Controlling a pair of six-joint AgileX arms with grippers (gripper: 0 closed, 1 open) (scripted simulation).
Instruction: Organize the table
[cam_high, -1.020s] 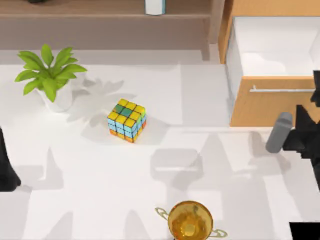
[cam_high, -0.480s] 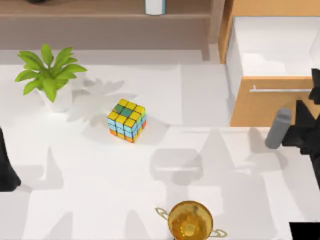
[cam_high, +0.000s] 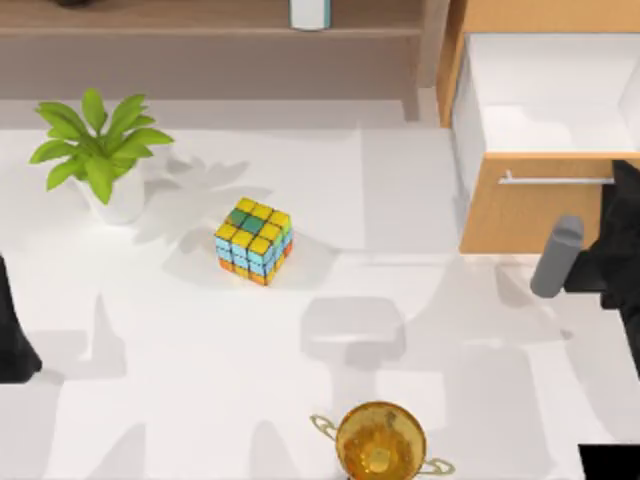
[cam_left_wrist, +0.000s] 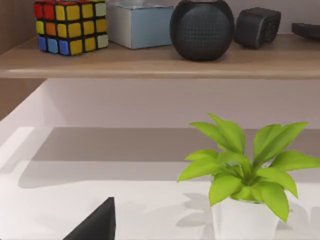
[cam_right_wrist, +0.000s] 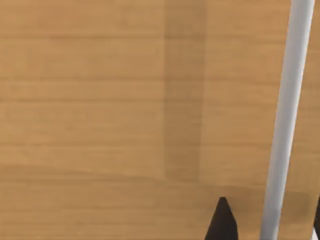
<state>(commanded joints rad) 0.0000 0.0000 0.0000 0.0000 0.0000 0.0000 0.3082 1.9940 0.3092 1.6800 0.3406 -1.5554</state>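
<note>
The table (cam_high: 200, 380) spreads white under everything we see. At its right rear sits the cabinet (cam_high: 520, 215), drawer pulled open. Our right gripper (cam_high: 610, 190) is against the drawer front at the handle (cam_right_wrist: 285, 125), fingers either side of the bar, parted. Plant (cam_high: 98, 150), cube (cam_high: 254, 241) and trophy (cam_high: 380, 440) stand left of the cabinet. Left arm (cam_high: 12, 330) parked at the table's left edge; we cannot tell its finger state.

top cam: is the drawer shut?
No, the drawer is pulled out from its cabinet, its white inside open to the camera above the wooden front with the metal handle.
</note>
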